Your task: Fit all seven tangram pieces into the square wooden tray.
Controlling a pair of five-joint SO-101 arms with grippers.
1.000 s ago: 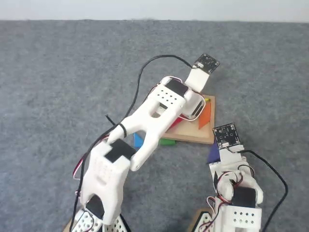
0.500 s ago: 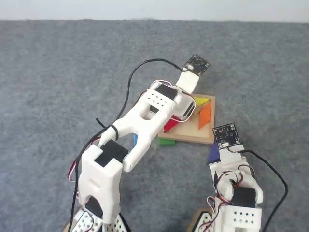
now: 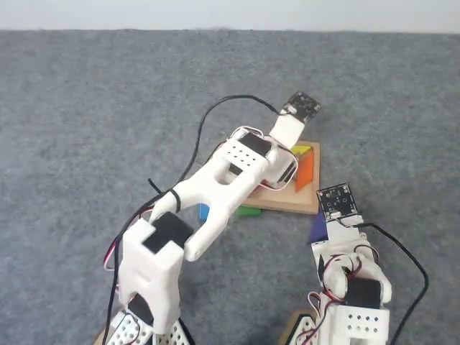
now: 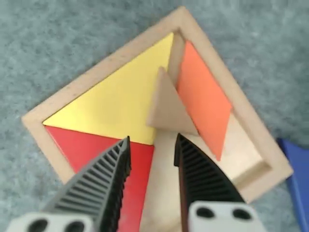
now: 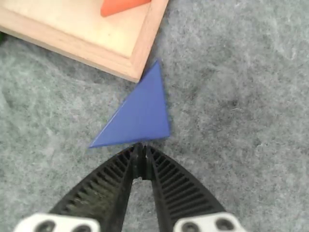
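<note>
Left gripper [image 4: 152, 140], spread apart, hangs over the wooden tray [image 4: 101, 72], tan triangle [image 4: 166, 108] just past its tips.

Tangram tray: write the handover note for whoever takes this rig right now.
Left gripper: open, empty, above the tray.
Right gripper: shut, empty, tips at the edge of the blue triangle, which lies just off a tray corner.
Done: yellow triangle, red piece and orange piece lie in the tray. A wood-coloured triangle sits between yellow and orange, seating unclear.
Left: the blue triangle, plus the green piece and light blue piece by the tray's near edge, partly hidden.
</note>
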